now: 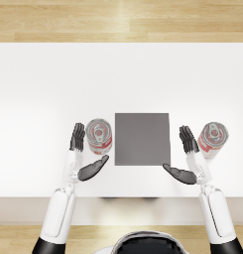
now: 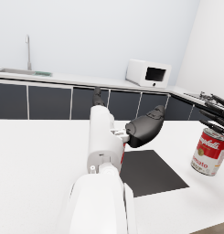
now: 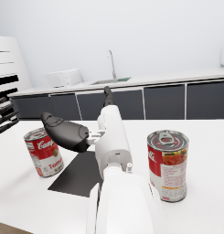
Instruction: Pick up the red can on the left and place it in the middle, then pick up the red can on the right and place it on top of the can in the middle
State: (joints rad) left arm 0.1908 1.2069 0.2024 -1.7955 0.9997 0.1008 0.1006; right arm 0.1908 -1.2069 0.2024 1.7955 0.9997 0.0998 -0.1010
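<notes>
Centre of the head view: dark grey mat lying flat on the white table, nothing on it.
Left can: red can stands upright just left of the mat's left edge, pull-tab lid up (soup label, you can read it in the right wrist view).
Left hand: left hand sits lower left of centre, released, holding nothing. Fingers are stretched out just beside the can's left side, thumb angled in below the can. Touching or a hair apart, can't really tell from above.
Right can: the other red can is upright at the right of the frame, well clear of the mat; it also shows in the right wrist view.
Right hand: right hand is between the mat's right edge and that can, also released and gripping nothing. Fingers lie just beside the can's left side, thumb pointing in toward the mat's lower right corner.
Background: wrist views show a counter with dark cabinets, a sink tap and a white microwave.
</notes>
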